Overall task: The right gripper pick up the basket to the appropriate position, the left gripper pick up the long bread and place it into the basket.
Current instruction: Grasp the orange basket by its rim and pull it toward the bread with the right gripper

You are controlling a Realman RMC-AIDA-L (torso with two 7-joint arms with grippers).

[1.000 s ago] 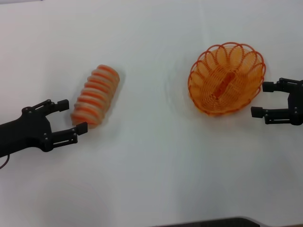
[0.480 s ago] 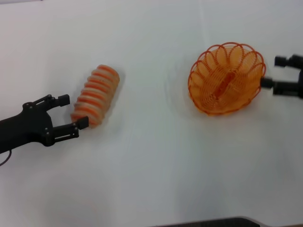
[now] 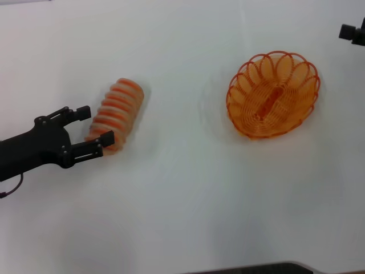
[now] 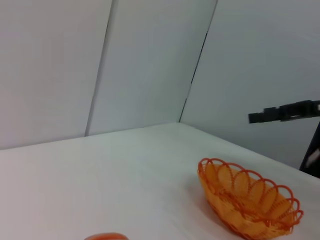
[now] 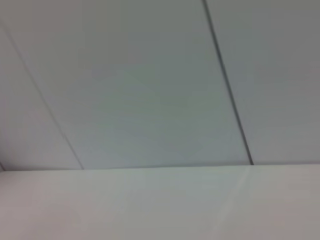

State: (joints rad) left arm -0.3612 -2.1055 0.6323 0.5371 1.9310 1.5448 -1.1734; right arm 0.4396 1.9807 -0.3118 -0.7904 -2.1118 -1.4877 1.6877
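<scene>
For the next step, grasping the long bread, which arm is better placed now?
Left. The left gripper is open, its fingers close to the near end of the long bread. The right gripper is far off, beyond the basket.

A pale grey wall (image 5: 150, 75) with thin dark seams fills most of the view, meeting a white table (image 5: 160, 205) surface below.
</scene>
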